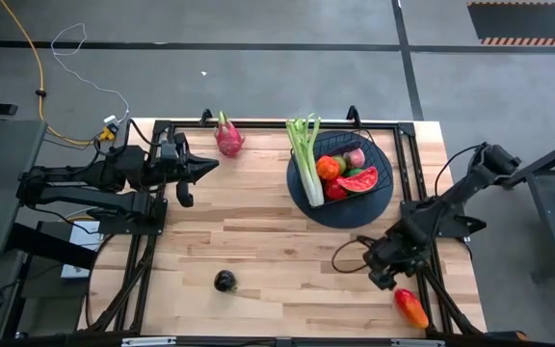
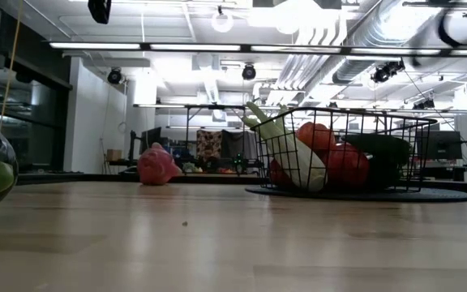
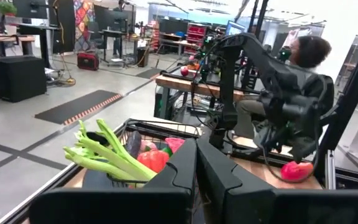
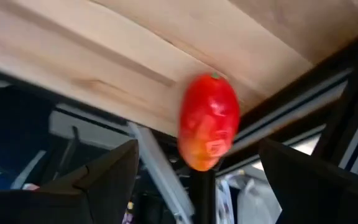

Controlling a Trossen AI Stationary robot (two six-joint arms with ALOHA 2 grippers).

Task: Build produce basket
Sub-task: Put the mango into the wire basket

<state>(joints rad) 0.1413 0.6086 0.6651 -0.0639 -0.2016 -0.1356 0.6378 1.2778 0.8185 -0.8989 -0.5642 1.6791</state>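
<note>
We hold our right gripper [image 1: 385, 273] wide at the table's five o'clock corner, jaws lined up on the red-orange mango [image 1: 410, 306] at the edge, likely our next pick. The basket [image 1: 379, 154], at one o'clock, holds celery [image 1: 306, 154], watermelon slice [image 1: 359, 180] and round fruits. Dragon fruit [image 1: 228, 135] waits at eleven, the dark round fruit [image 1: 224, 280] at seven. Our left gripper [image 1: 200, 166] rests closed at ten.

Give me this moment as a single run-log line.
right gripper: open, beside mango at table corner | left gripper: shut, idle | basket: partly filled | dragon fruit, dark fruit: still out
</note>
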